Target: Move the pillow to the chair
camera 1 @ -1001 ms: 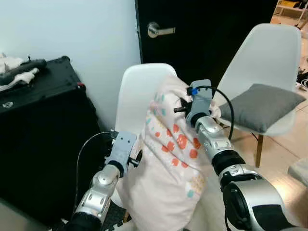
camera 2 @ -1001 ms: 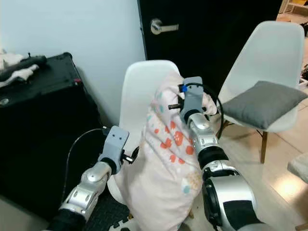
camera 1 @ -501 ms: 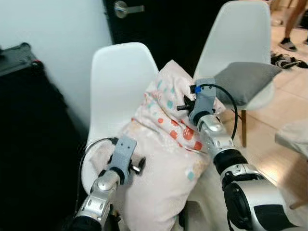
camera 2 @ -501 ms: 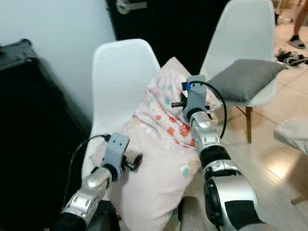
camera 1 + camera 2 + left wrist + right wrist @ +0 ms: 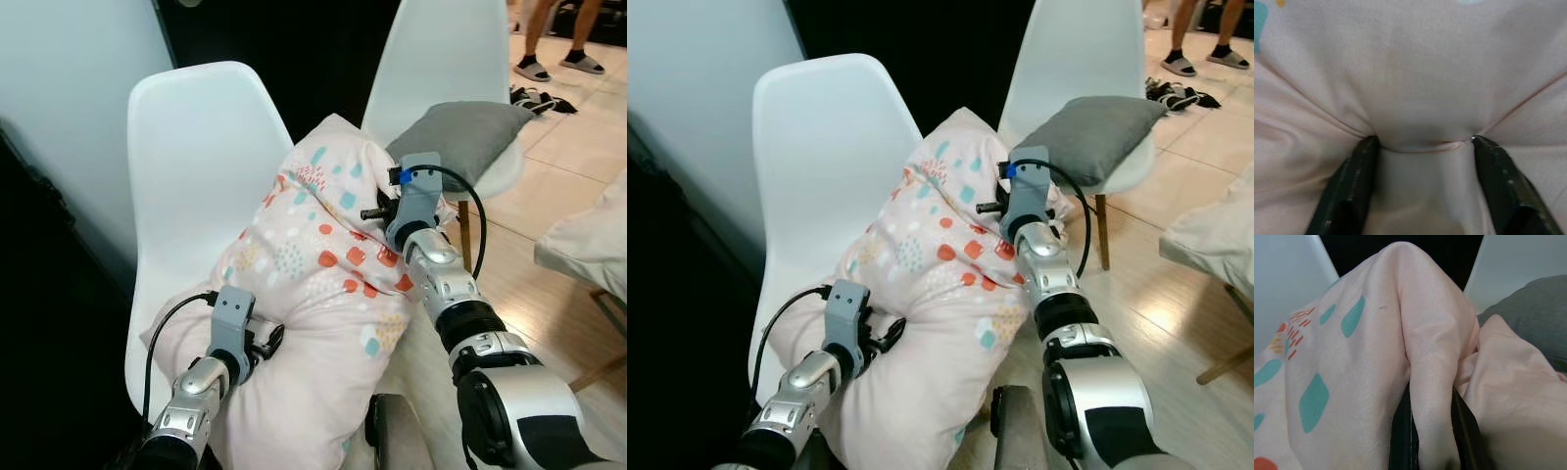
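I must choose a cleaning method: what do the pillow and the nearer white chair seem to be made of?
The pillow looks like soft matte woven fabric, probably cotton: it creases and bunches where the left pincer presses into it and the right pincer pinches it. The white chair seems moulded plastic: a smooth, seamless shell with a slight sheen.

- Pillow (image 5: 323, 294) was held up vertical in front of white chair (image 5: 196, 166) 1 s ago; now tipped over & lying across the seat, lower end resting on it, top corner leaning toward the chair w/ grey cushion (image 5: 460, 137).
- Left gripper (image 5: 257, 340) has dropped low, down by the seat.
- Right gripper (image 5: 384, 211) lower too.
- Camera pitched down/closer: door handle & black case top gone from frame, a person's feet (image 5: 549, 64) now in view.
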Robot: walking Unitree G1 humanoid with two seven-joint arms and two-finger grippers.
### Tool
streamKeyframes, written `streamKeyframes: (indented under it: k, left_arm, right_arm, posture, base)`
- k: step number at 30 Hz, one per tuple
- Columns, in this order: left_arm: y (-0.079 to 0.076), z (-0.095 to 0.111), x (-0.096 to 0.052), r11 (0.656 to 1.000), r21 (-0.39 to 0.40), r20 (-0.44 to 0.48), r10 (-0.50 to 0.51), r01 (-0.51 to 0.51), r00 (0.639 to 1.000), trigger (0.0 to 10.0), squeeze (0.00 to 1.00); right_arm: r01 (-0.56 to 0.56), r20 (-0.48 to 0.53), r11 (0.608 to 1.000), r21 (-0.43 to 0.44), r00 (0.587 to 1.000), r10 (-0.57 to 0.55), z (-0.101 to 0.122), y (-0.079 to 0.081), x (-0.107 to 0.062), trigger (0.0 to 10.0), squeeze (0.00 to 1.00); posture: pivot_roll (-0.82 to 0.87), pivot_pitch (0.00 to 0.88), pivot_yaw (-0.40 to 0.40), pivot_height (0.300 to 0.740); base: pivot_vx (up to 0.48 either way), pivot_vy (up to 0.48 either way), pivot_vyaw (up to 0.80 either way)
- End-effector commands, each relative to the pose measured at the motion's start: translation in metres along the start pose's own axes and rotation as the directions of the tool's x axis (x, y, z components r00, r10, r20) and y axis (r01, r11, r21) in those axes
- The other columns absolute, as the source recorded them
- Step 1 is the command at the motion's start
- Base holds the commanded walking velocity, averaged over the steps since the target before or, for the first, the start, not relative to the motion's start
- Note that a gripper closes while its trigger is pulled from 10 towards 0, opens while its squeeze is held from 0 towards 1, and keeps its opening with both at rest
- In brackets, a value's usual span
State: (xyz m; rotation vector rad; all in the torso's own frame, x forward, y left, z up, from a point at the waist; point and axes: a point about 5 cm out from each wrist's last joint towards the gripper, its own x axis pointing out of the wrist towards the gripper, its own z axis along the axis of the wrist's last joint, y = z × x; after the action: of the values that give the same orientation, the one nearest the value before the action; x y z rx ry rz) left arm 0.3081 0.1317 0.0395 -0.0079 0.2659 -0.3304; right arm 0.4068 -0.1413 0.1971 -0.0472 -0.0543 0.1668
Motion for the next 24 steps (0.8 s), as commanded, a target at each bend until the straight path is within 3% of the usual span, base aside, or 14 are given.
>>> streamKeyframes:
  k: [1,9,14,17,18,19,20,21,22,23,24]
  left_arm:
    - [0.006,-0.03,-0.01,1.0,-0.009,-0.138,0.024,-0.025,0.99,0.0,0.0]
    - [0.028,-0.012,-0.007,0.982,0.035,-0.053,0.187,-0.185,0.981,0.0,0.0]
    - [0.034,-0.007,-0.008,0.976,0.035,-0.032,0.218,-0.217,0.975,0.0,0.0]
    - [0.048,0.038,-0.002,0.952,-0.005,0.153,0.302,-0.305,0.941,0.0,0.0]
    - [0.051,0.063,0.0,0.947,-0.013,0.235,0.315,-0.321,0.92,0.0,0.0]
    - [0.051,0.063,0.0,0.947,-0.013,0.235,0.315,-0.321,0.92,0.0,0.0]
    - [0.053,0.099,0.001,0.94,-0.012,0.354,0.323,-0.341,0.878,0.0,0.0]
    - [0.054,0.12,0.0,0.937,-0.007,0.419,0.321,-0.351,0.849,0.0,0.0]
    - [0.054,0.12,0.0,0.937,-0.007,0.419,0.321,-0.351,0.849,0.0,0.0]
    - [0.055,0.148,-0.005,0.914,0.05,0.506,0.324,-0.402,0.799,0.0,0.0]
    - [0.055,0.157,-0.007,0.903,0.071,0.533,0.325,-0.424,0.781,0.0,0.0]
  right_arm:
    - [-0.032,-0.056,0.999,0.011,0.998,0.033,-0.013,0.007,-0.002,10.0,0.0]
    - [-0.045,-0.031,0.999,0.009,0.999,0.045,-0.007,0.011,-0.001,10.0,0.0]
    - [-0.049,-0.025,0.999,0.011,0.998,0.049,-0.006,0.012,-0.001,10.0,0.0]
    - [-0.055,-0.008,0.998,0.018,0.998,0.055,-0.004,0.012,-0.001,10.0,0.0]
    - [-0.057,-0.007,0.998,0.017,0.998,0.057,-0.004,0.012,-0.001,10.0,0.0]
    - [-0.057,-0.007,0.998,0.017,0.998,0.057,-0.004,0.012,-0.001,10.0,0.0]
    - [-0.061,-0.013,0.998,0.012,0.998,0.061,-0.005,0.012,-0.002,10.0,0.0]
    - [-0.063,-0.02,0.998,0.008,0.998,0.063,-0.006,0.013,-0.002,10.0,0.0]
    - [-0.063,-0.02,0.998,0.008,0.998,0.063,-0.006,0.013,-0.002,10.0,0.0]
    - [-0.069,-0.082,0.997,-0.015,0.994,0.068,-0.014,0.013,-0.003,10.0,0.0]
    - [-0.073,-0.11,0.997,-0.026,0.991,0.07,-0.018,0.014,-0.003,10.0,0.0]
  posture:
    - [-0.19,0.114,0.073,0.455]
    - [-0.18,0.105,0.074,0.41]
    - [-0.18,0.104,0.074,0.396]
    - [-0.18,0.106,0.071,0.396]
    - [-0.18,0.107,0.071,0.396]
    - [-0.18,0.107,0.071,0.396]
    - [-0.18,0.106,0.075,0.396]
    - [-0.18,0.106,0.075,0.396]
    - [-0.18,0.106,0.075,0.396]
    - [-0.18,0.106,0.08,0.396]
    - [-0.18,0.106,0.08,0.396]
  base:
    - [0.0,0.0,0.0]
    - [0.0,0.0,0.0]
    - [0.0,0.0,0.0]
    - [0.0,0.0,0.0]
    - [0.0,0.0,0.0]
    - [0.0,0.0,0.0]
    - [0.0,0.0,0.0]
    - [0.0,0.0,0.0]
    - [0.0,0.0,0.0]
    - [0.0,0.0,0.0]
    - [0.0,0.0,0.0]
